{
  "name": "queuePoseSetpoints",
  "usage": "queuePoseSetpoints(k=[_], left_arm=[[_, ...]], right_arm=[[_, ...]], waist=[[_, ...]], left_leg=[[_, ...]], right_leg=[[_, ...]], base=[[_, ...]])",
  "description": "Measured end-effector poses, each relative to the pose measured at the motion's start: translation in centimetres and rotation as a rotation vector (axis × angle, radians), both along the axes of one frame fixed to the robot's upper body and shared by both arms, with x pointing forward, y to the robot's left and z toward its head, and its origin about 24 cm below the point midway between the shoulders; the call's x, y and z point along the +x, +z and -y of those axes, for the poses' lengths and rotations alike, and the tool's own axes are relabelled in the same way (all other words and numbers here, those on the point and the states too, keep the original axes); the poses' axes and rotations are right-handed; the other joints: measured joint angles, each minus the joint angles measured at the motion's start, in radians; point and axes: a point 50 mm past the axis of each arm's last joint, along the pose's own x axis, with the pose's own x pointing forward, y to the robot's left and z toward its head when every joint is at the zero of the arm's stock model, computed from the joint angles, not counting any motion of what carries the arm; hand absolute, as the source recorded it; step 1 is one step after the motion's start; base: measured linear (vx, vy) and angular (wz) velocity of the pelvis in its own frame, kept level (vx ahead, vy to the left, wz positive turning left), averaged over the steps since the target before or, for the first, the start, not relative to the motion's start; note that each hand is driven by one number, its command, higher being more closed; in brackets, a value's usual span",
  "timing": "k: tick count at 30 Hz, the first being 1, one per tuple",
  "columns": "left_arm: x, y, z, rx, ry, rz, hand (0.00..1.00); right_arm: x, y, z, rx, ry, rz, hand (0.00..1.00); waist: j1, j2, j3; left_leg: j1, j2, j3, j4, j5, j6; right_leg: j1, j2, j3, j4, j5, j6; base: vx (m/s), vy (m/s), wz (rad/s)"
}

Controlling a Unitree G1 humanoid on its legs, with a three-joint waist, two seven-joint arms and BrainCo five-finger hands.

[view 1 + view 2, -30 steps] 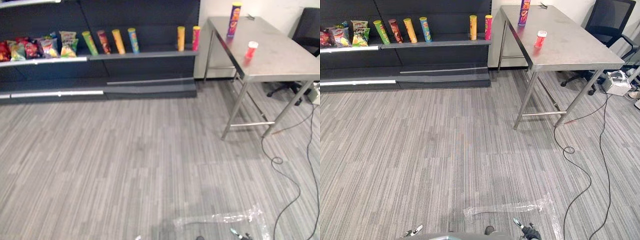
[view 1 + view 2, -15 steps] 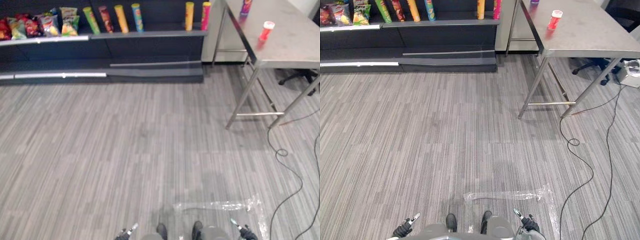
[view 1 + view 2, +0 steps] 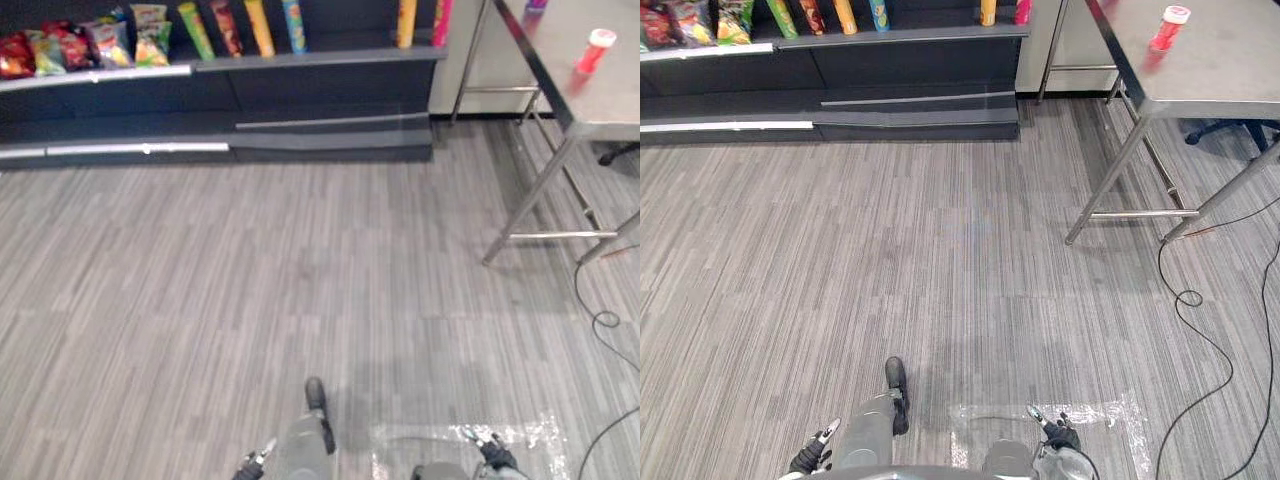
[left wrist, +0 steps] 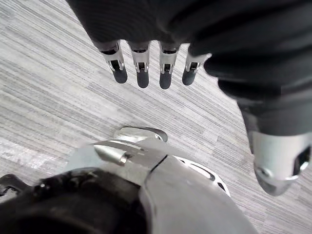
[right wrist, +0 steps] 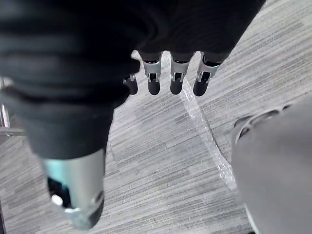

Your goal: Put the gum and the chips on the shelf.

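Observation:
The gum, a small red container (image 3: 598, 48) with a white lid, stands on the steel table (image 3: 1220, 80) at the far right. Only the base of the purple chips can (image 3: 536, 4) shows, further back on that table. The dark shelf (image 3: 300, 62) runs along the far wall and carries several upright chip cans and snack bags. My left hand (image 3: 812, 455) and right hand (image 3: 1055, 432) hang low at the near edge, far from the table and the shelf. In the wrist views the left hand's fingers (image 4: 141, 73) and the right hand's fingers (image 5: 175, 78) are straight and hold nothing.
Grey striped carpet lies between me and the shelf. The table's steel legs (image 3: 1105, 185) stand at the right, with an office chair base (image 3: 1230, 135) behind them. A patch of clear tape (image 3: 1110, 412) is stuck to the floor by my right hand.
The camera has tipped down and shifted, so shelf and table slid toward the top edge. Both hands are still in view at the bottom. Gum and chips have not moved on the table.

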Motion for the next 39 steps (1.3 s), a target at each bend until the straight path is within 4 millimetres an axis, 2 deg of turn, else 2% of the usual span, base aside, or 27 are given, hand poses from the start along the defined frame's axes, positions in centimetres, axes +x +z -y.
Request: queuePoseSetpoints(k=[1,2,3,5,8,9,10,11,12,13,15,16,17,19,20,21,22,24,25,26,29,32,33,34,35,37,39], left_arm=[[0.3,0.1,-0.3,0.010,-0.005,0.007,0.00],[0.9,0.3,-0.6,0.026,-0.026,0.020,0.00],[1.0,0.3,-0.6,0.028,-0.032,0.020,0.00],[1.4,0.4,-0.6,0.038,-0.068,0.022,0.00],[1.3,0.5,-0.8,0.061,-0.117,0.009,0.00],[1.6,0.5,-0.6,0.066,-0.155,0.012,0.00],[2.2,0.7,-0.5,0.070,-0.172,0.029,0.00],[2.4,0.7,-0.5,0.069,-0.175,0.036,0.00],[2.5,0.7,-0.4,0.067,-0.179,0.038,0.00],[2.4,0.7,-0.2,0.062,-0.177,0.035,0.00],[1.8,0.4,0.2,0.057,-0.190,0.016,0.00],[2.0,0.4,0.4,0.052,-0.193,0.020,0.00],[2.2,0.5,0.5,0.046,-0.182,0.027,0.00],[2.3,0.5,0.6,0.033,-0.120,0.040,0.00],[2.3,0.5,0.4,0.035,-0.114,0.041,0.00],[2.2,0.4,0.4,0.032,-0.096,0.040,0.00],[2.0,0.2,1.3,0.012,-0.090,0.030,0.00],[2.2,0.2,2.0,0.004,-0.112,0.038,0.00],[2.3,0.1,2.3,-0.011,-0.091,0.045,0.00],[2.3,0.1,2.6,-0.022,-0.076,0.051,0.00],[2.1,0.0,2.8,-0.030,-0.069,0.047,0.00],[2.0,0.1,2.5,-0.033,-0.036,0.054,0.00],[2.2,0.1,2.7,-0.044,-0.006,0.066,0.00],[2.5,0.2,2.8,-0.056,0.033,0.090,0.00],[2.3,0.3,2.6,-0.061,0.053,0.095,0.00],[2.6,0.4,2.2,-0.070,0.084,0.117,0.00],[3.2,0.7,2.2,-0.071,0.111,0.158,0.00]], right_arm=[[0.3,0.0,-0.3,0.009,0.003,0.004,0.00],[0.9,0.1,-0.6,0.015,0.009,0.020,0.00],[1.1,0.2,-0.6,0.015,0.009,0.023,0.00],[1.5,0.3,-0.5,0.015,0.001,0.038,0.00],[0.7,0.1,-0.3,0.018,-0.026,0.022,0.00],[0.1,0.0,-0.2,0.016,-0.032,0.010,0.00],[0.0,-0.1,-0.3,0.022,-0.038,0.009,0.00],[0.3,0.0,-0.3,0.018,-0.036,0.017,0.00],[0.6,0.1,-0.2,0.015,-0.028,0.022,0.00],[0.7,0.2,-0.3,0.013,-0.015,0.030,0.00],[1.3,0.5,-0.1,-0.002,0.018,0.059,0.00],[1.5,0.6,-0.1,0.000,0.024,0.074,0.00],[1.6,0.7,-0.1,0.000,0.027,0.080,0.00],[1.7,0.7,-0.2,0.007,0.018,0.084,0.00],[1.5,0.6,-0.3,0.011,0.018,0.079,0.00],[1.4,0.5,-0.4,0.015,0.015,0.077,0.00],[1.4,0.6,-0.2,0.013,0.001,0.079,0.00],[1.5,0.6,-0.1,0.019,-0.027,0.088,0.00],[1.4,0.6,-0.1,0.022,-0.040,0.088,0.00],[1.1,0.5,0.0,0.022,-0.044,0.084,0.00],[0.6,0.4,0.1,0.024,-0.047,0.074,0.00],[0.2,0.4,0.4,0.019,-0.047,0.071,0.00],[-0.1,0.4,0.4,0.018,-0.046,0.071,0.00],[-0.1,0.4,0.5,0.012,-0.032,0.072,0.00],[0.0,0.4,0.3,0.011,-0.020,0.071,0.00],[0.2,0.4,-0.1,0.015,0.004,0.075,0.00],[0.1,0.4,-0.2,0.014,0.011,0.070,0.00]], waist=[[-0.002,-0.010,-0.003],[0.001,-0.020,-0.007],[0.000,-0.020,-0.007],[0.001,-0.013,-0.010],[-0.003,-0.005,-0.017],[-0.020,-0.001,-0.017],[-0.037,-0.003,-0.015],[-0.042,-0.007,-0.014],[-0.047,-0.014,-0.010],[-0.046,-0.008,-0.005],[-0.050,0.011,0.002],[-0.054,0.018,0.002],[-0.054,0.014,0.004],[-0.051,0.002,0.005],[-0.051,-0.008,0.004],[-0.051,-0.014,0.005],[-0.048,0.018,0.000],[-0.050,0.032,0.006],[-0.053,0.034,0.004],[-0.052,0.028,0.003],[-0.052,0.025,-0.008],[-0.055,0.031,-0.024],[-0.055,0.049,-0.028],[-0.048,0.064,-0.029],[-0.045,0.058,-0.024],[-0.039,0.055,-0.022],[-0.016,0.048,-0.022]], left_leg=[[-0.011,-0.010,0.005,0.031,-0.017,0.019],[-0.042,-0.020,0.033,0.130,-0.076,0.059],[-0.045,-0.021,0.035,0.143,-0.081,0.065],[-0.047,-0.014,0.043,0.233,-0.091,0.080],[0.051,-0.017,0.055,0.200,-0.112,0.107],[0.111,-0.028,0.051,0.151,-0.147,0.123],[0.162,-0.049,0.042,0.102,-0.196,0.134],[0.189,-0.061,0.030,0.073,-0.217,0.124],[0.257,-0.083,0.025,0.013,-0.233,0.109],[0.323,-0.088,0.023,-0.029,-0.233,0.108],[0.405,-0.073,0.018,-0.070,-0.237,0.100],[0.429,-0.061,-0.004,-0.085,-0.257,0.074],[0.435,-0.059,-0.012,-0.085,-0.269,0.063],[0.460,-0.036,-0.036,-0.087,-0.303,0.011],[0.471,-0.036,-0.040,-0.090,-0.312,-0.003],[0.499,-0.025,-0.049,-0.102,-0.321,-0.021],[0.525,0.012,-0.029,-0.119,-0.310,-0.051],[0.545,0.021,-0.004,-0.122,-0.297,-0.045],[0.575,0.022,0.032,-0.143,-0.275,-0.065],[0.600,0.028,0.031,-0.154,-0.269,-0.075],[0.607,0.043,0.030,-0.123,-0.267,-0.077],[0.484,0.087,-0.029,0.171,-0.267,-0.077],[0.383,0.123,-0.087,0.396,-0.232,-0.081],[0.298,0.153,-0.137,0.596,-0.126,-0.083],[0.265,0.167,-0.144,0.688,-0.077,-0.079],[0.129,0.184,-0.130,0.918,-0.187,-0.042],[0.042,0.173,-0.078,0.887,-0.260,-0.025]], right_leg=[[0.002,-0.013,0.014,-0.023,0.030,-0.001],[0.005,-0.042,0.064,-0.057,0.120,0.014],[0.005,-0.045,0.070,-0.060,0.136,0.014],[-0.008,-0.052,0.113,-0.026,0.295,0.012],[-0.092,-0.059,0.133,0.200,0.463,-0.020],[-0.152,-0.077,0.121,0.361,0.515,-0.015],[-0.226,-0.089,0.104,0.544,0.476,-0.048],[-0.263,-0.093,0.102,0.628,0.439,-0.049],[-0.318,-0.095,0.082,0.733,0.360,-0.056],[-0.345,-0.082,0.038,0.767,0.276,-0.081],[-0.370,-0.046,-0.034,0.710,0.188,-0.087],[-0.396,-0.029,-0.076,0.619,0.160,-0.086],[-0.408,-0.025,-0.087,0.559,0.159,-0.087],[-0.416,-0.009,-0.109,0.228,0.188,-0.062],[-0.407,-0.008,-0.102,0.130,0.205,-0.060],[-0.381,0.001,-0.113,0.091,0.318,-0.086],[-0.367,0.053,-0.137,0.086,0.285,-0.113],[-0.369,0.076,-0.144,0.124,0.260,-0.121],[-0.368,0.078,-0.140,0.175,0.210,-0.149],[-0.368,0.079,-0.138,0.221,0.161,-0.150],[-0.361,0.082,-0.141,0.259,0.104,-0.150],[-0.299,0.092,-0.158,0.222,0.074,-0.151],[-0.260,0.107,-0.173,0.202,0.064,-0.155],[-0.216,0.122,-0.177,0.194,0.048,-0.164],[-0.188,0.127,-0.171,0.187,0.034,-0.169],[-0.093,0.124,-0.153,0.166,-0.006,-0.170],[-0.039,0.103,-0.127,0.136,-0.006,-0.147]], base=[[0.64,0.424,-0.28],[0.52,0.344,-0.17],[0.57,0.413,-0.28],[0.42,0.289,-0.37],[0.32,0.259,-0.30],[0.43,0.229,0.33],[0.43,0.174,0.42],[0.42,0.105,0.39],[0.30,0.007,0.20],[0.28,-0.018,0.09],[0.22,-0.107,0.10],[0.19,-0.171,0.29],[0.19,-0.238,0.43],[0.24,-0.316,0.39],[0.34,-0.363,0.29],[0.38,-0.321,0.09],[0.41,-0.295,0.01],[0.34,-0.180,-0.10],[0.38,-0.187,-0.12],[0.30,-0.142,-0.08],[0.32,-0.147,0.03],[0.27,-0.094,0.17],[0.37,-0.062,0.09],[0.37,-0.039,-0.03],[0.33,0.019,-0.17],[0.32,0.047,-0.15],[0.30,0.141,-0.38]])
